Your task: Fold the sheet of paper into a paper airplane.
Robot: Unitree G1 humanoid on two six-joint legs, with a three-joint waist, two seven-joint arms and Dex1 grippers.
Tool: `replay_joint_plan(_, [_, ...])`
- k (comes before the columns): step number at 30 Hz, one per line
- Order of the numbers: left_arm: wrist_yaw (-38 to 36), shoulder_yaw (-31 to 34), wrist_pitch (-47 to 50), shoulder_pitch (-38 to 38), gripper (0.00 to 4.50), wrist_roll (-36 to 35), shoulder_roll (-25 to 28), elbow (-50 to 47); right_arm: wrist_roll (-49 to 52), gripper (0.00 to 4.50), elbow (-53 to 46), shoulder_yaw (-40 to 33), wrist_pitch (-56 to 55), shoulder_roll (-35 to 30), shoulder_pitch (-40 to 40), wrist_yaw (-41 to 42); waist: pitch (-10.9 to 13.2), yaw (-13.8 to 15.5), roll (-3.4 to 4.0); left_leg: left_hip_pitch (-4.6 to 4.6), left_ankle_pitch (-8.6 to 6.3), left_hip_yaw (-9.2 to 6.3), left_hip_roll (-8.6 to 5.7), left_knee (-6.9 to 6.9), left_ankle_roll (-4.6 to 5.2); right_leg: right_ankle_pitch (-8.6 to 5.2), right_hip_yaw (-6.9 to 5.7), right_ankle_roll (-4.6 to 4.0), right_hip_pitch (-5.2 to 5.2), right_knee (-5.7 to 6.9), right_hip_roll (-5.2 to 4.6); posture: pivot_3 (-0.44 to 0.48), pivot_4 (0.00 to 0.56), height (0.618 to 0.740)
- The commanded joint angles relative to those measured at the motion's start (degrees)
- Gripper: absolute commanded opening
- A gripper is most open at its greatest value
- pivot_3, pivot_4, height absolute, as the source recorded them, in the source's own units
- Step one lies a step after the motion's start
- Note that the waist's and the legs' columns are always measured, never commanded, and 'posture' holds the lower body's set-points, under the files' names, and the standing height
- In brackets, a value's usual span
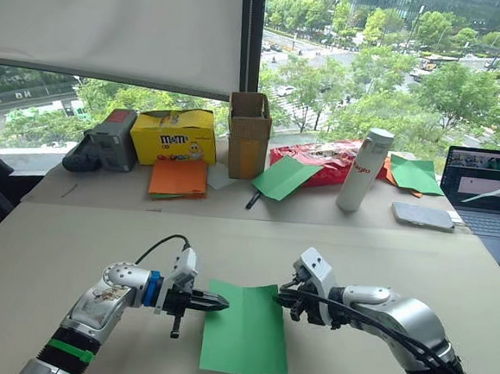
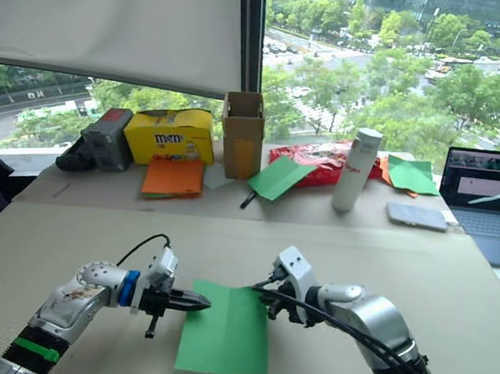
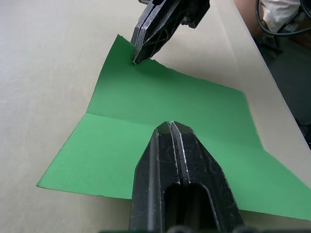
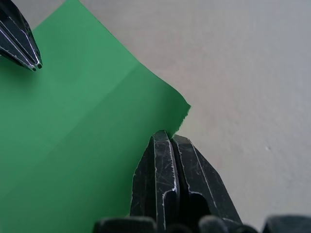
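The paper [image 1: 246, 330] lies flat on the table [image 1: 72, 242], long axis running away from the robot. Both hands, fingers together, are near its far end: left hand [image 1: 220, 303] over the left half, in from the corner, right hand [image 1: 281, 298] at the right corner, the left nearer the robot.

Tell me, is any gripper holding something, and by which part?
The right gripper pinches the sheet of paper at its far right corner; left gripper only presses it.

Laptop [image 1: 490, 199], bottle [image 1: 363, 170], cardboard box [image 1: 249, 135]
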Motion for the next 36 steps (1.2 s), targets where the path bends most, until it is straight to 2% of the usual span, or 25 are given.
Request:
replay_joint_plan(1, [1.5, -0.9, -2.5, 1.1, 0.00, 1.5, -0.2, -2.0, -0.1, 0.02, 1.6, 1.9, -2.6, 0.0, -3.0, 3.8, 0.0, 0.0, 0.00, 0.00, 0.00, -0.01, 0.01, 0.00, 0.00, 0.00, 0.00, 0.00, 0.00, -0.02, 0.00, 0.000, 0.150, 0.740])
replay_joint_plan(5, [3.3, -2.3, -4.8, 2.8, 0.00, 4.1, -0.1, -1.5, -1.0, 0.02, 5.0, 2.3, -3.9, -0.2, -5.8, 5.6, 0.0, 0.1, 0.00, -0.02, 0.00, -0.05, 0.00, -0.01, 0.00, 0.00, 0.01, 0.00, 0.00, -0.03, -0.08, 0.000, 0.150, 0.740])
replay_joint_plan(10, [6.3, -1.2, -6.5, 5.2, 0.00, 3.9, -2.7, 0.8, -2.6, 0.02, 7.3, 2.0, -4.5, 1.0, -7.8, 4.9, 0.0, 0.5, 0.00, -0.02, 0.00, -0.07, -0.02, -0.01, -0.01, 0.00, 0.03, 0.00, -0.01, -0.36, -0.15, 0.000, 0.150, 0.740])
replay_joint_plan(13, [7.3, -1.1, -7.6, 5.6, 0.00, 4.4, -3.0, 1.5, -1.5, 0.84, 6.2, 0.7, -3.0, 1.7, -6.7, 4.4, 0.0, 0.6, 0.02, -0.03, 0.01, -0.11, 0.01, -0.03, -0.03, 0.01, 0.06, -0.01, -0.02, -0.37, -0.18, 0.000, 0.150, 0.740])
replay_joint_plan(19, [8.8, -1.9, -9.8, 5.3, 0.00, 5.3, -3.7, 3.5, 0.5, 2.85, 0.1, -3.8, 1.1, 3.4, -2.3, 0.0, -0.1, 1.1, 0.07, -0.05, 0.01, -0.13, 0.04, -0.04, -0.03, 0.01, 0.22, -0.01, -0.03, -0.39, -0.38, 0.000, 0.150, 0.740])
replay_joint_plan(25, [8.7, -1.9, -9.9, 5.0, 0.00, 4.9, -3.7, 3.8, 2.9, 2.85, -5.7, -10.2, 4.4, 2.4, 1.6, -1.9, -0.1, 1.3, 0.11, -0.06, 0.00, -0.17, 0.02, -0.10, -0.03, 0.01, 0.24, -0.01, -0.01, -0.43, -0.46, 0.000, 0.150, 0.740])
replay_joint_plan(29, [7.8, -0.2, -6.5, 3.8, 0.00, 1.4, -3.6, 1.4, 5.9, 2.85, -7.1, -14.4, 5.4, 2.1, 2.3, -1.8, -0.1, 1.2, 0.11, -0.06, 0.00, -0.16, 0.01, -0.11, -0.03, 0.01, 0.22, -0.01, -0.01, -0.44, -0.43, 0.000, 0.150, 0.740])
replay_joint_plan(33, [6.5, 0.9, -2.4, 2.8, 0.00, -1.4, -2.2, -1.9, 8.3, 2.85, -5.8, -15.4, 7.0, 2.7, 1.2, -1.2, -0.1, 1.1, 0.10, -0.08, 0.00, -0.16, 0.03, -0.11, -0.02, 0.01, 0.19, -0.01, -0.03, -0.43, -0.34, 0.000, 0.150, 0.740])
replay_joint_plan(36, [6.1, 0.4, -1.7, 2.4, 0.00, -0.8, -0.8, -3.3, 10.2, 2.85, -3.0, -14.4, 8.3, 3.5, -1.1, 0.2, -0.1, 1.1, 0.10, -0.08, 0.00, -0.16, 0.03, -0.12, -0.02, 0.01, 0.18, -0.01, -0.02, -0.43, -0.33, 0.000, 0.150, 0.740])
